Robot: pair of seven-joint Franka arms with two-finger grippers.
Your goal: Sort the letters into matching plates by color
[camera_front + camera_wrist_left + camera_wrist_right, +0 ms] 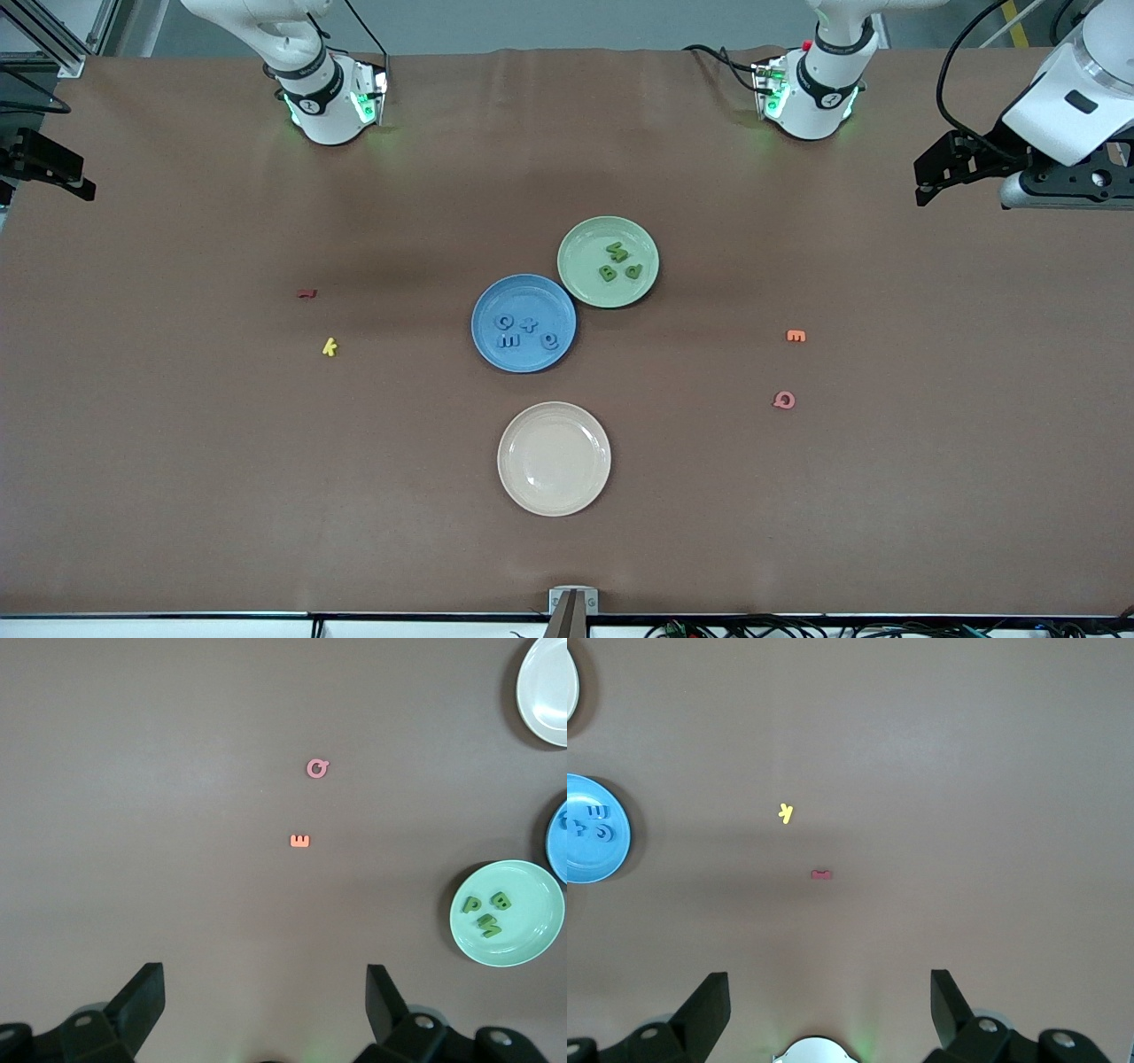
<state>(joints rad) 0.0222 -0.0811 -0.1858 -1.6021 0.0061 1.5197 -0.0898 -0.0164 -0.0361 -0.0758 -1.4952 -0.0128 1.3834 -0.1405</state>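
Note:
The blue plate [496, 297] sits mid-table with several blue letters [529, 325] in it. The pale green plate [585, 244] touches it, farther from the front camera, and three green letters [608, 273] show in it. No blue or green letter lies on the table. My left gripper [952, 164] hangs open and empty, high over the left arm's end of the table. My right gripper [53, 168] hangs open and empty over the right arm's end. The left wrist view shows its gripper [264, 979], the green plate [532, 895] and its letters [488, 923]. The right wrist view shows its gripper [828, 985] and the blue plate [585, 855].
A cream plate [554, 458] lies nearer the front camera than the blue plate, with nothing in it. A dark red letter [306, 293] and a yellow letter [330, 346] lie toward the right arm's end. An orange letter [796, 336] and a pink letter [784, 400] lie toward the left arm's end.

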